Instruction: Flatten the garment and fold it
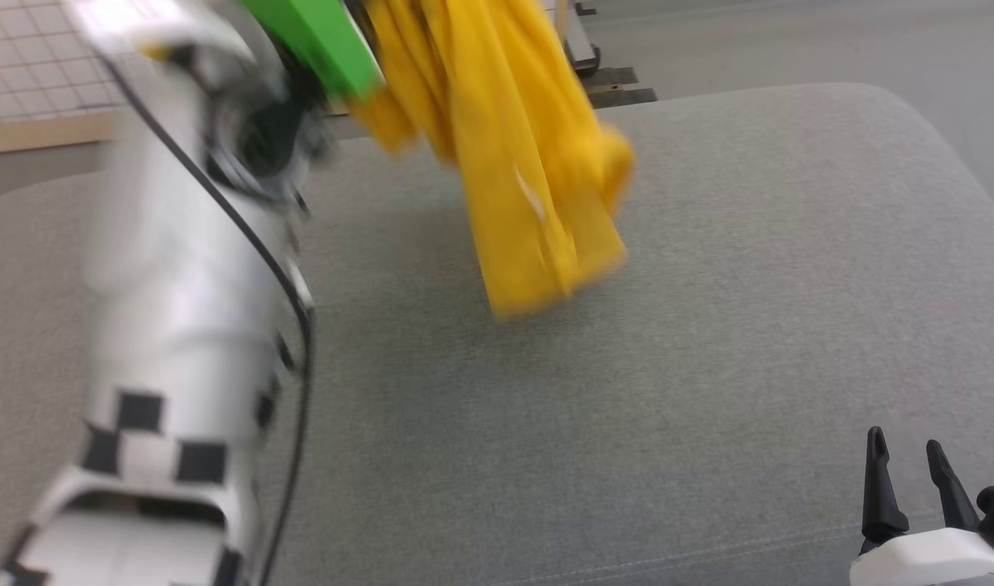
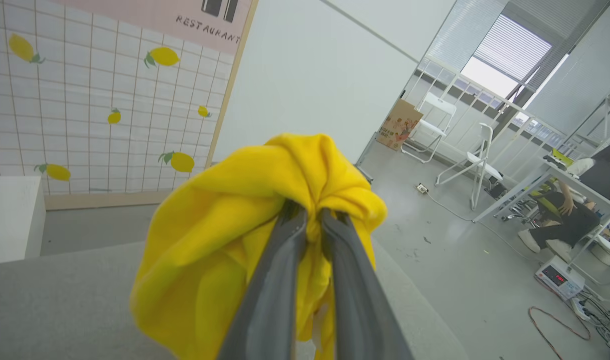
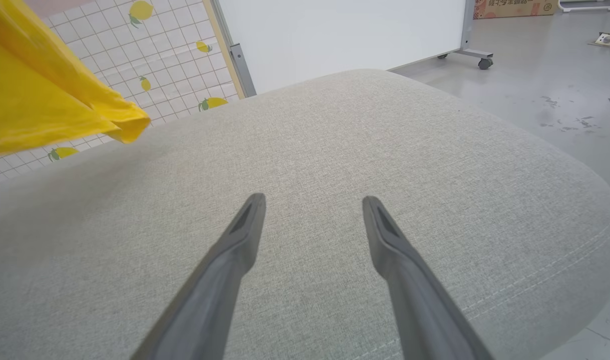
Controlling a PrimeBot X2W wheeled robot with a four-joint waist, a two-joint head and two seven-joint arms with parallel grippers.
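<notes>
The garment (image 1: 513,155) is bright yellow cloth hanging bunched in long folds from the top of the head view, clear of the grey cushion (image 1: 708,325). My left gripper (image 2: 312,220) is shut on a gathered fold of the garment (image 2: 220,240), its two fingers pinched together in the cloth. My pale left forearm (image 1: 187,325) rises tall at the left of the head view. Low at the right, my right gripper (image 1: 908,464) stands open over the cushion with nothing between its fingers. In the right wrist view the right gripper (image 3: 312,205) is open and the garment (image 3: 40,95) hangs at the upper left.
The wide grey cushion (image 3: 334,150) has a rounded far edge and a drop to the floor on the right. A tiled lemon-print wall panel (image 2: 95,95) and a white board (image 3: 344,35) stand behind it. Folding chairs (image 2: 464,160) and a seated person (image 2: 579,210) are far right.
</notes>
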